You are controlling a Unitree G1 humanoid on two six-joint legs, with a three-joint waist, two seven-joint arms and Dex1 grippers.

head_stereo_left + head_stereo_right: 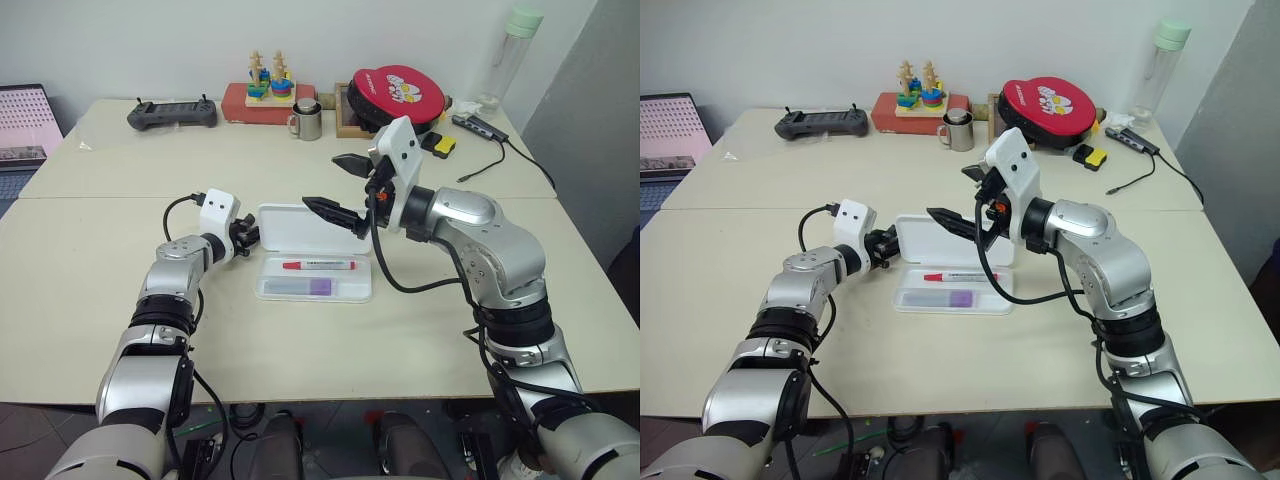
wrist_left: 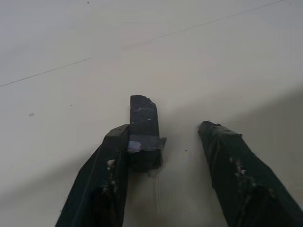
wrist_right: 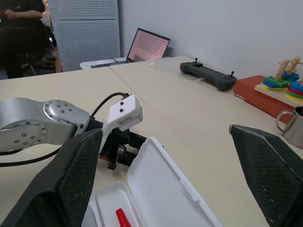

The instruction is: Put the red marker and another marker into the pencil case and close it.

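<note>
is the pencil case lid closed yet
No, the pencil case lies open with the red marker and lavender marker in its tray.

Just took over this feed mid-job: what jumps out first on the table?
The pencil case lies open at the table's middle, with the red marker and the lavender marker already in its tray. The left gripper sits at the lid's left edge, while the right gripper hangs wide open above the lid. A red round bag and a metal mug stand along the far edge.
</note>
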